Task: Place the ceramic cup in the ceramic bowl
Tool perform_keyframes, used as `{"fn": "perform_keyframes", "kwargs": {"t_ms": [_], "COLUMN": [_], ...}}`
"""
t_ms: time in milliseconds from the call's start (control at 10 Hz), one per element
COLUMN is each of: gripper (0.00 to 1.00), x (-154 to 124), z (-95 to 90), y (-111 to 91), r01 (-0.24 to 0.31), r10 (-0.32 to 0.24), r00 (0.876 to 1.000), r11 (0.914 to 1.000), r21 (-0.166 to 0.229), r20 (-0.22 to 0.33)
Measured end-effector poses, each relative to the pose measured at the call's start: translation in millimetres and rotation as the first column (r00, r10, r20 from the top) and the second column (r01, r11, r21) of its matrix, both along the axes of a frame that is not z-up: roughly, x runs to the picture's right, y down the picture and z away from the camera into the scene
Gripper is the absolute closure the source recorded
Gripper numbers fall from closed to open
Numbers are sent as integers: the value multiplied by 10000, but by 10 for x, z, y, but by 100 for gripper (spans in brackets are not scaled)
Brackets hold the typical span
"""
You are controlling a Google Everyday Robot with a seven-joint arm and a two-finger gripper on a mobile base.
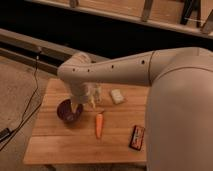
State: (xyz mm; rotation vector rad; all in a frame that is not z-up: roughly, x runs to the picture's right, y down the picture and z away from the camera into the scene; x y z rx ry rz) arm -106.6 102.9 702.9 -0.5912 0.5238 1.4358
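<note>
One pale, thick robot arm (120, 70) is stretched from the right of the frame towards the left half of a light wooden table (60, 145). Its gripper (77, 103) is lowered over the right rim of the small, round, glossy maroon-brown ceramic bowl (67, 112), left of centre. A cream form at the gripper's tip, just over that rim, is one of the gripper's own fingers. Whether the small white ceramic cup is clamped or released cannot be told. A tall, narrow, pale glass-like item (95, 95) is stood just right of the gripper. A small white block (116, 96) is seen further right. An orange carrot (99, 125) is laid below the glass-like item, and a dark flat packet with red markings (137, 136) lies towards the lower right.
</note>
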Motion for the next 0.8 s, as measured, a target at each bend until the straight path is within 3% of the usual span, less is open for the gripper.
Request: {"fn": "perform_keyframes", "kwargs": {"t_ms": [300,500,800], "gripper": [35,35,35], "x": [-3,-23,-216], "z": [0,125,447], "y": [-1,-43,-230], "r01": [3,206,668], "r10": [-3,-207,-716], "r00": [10000,9996,9891], "r11": [10000,9998,9969], "r21": [3,59,408], "r20": [3,188,1290]}}
